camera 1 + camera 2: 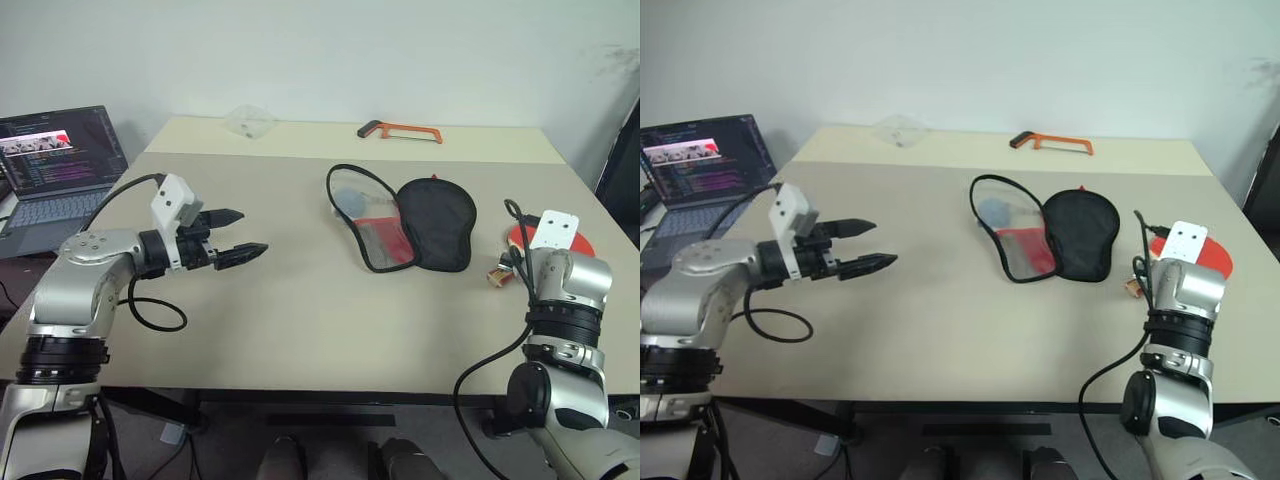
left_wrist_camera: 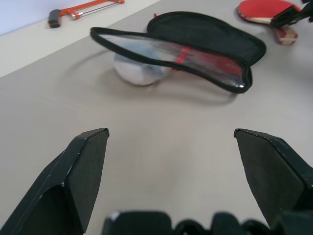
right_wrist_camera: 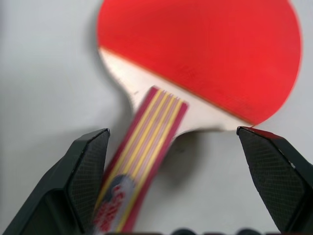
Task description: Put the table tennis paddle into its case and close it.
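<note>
The flat table tennis paddle [image 3: 195,58] with its round red rubber face and striped wooden handle lies on the beige table [image 1: 300,320], framed by the spread right gripper [image 3: 173,147]. The soft black zip case [image 1: 405,225] (clear window flap raised) is seen mid-table beyond the left gripper [image 2: 171,142], also held wide apart.
</note>
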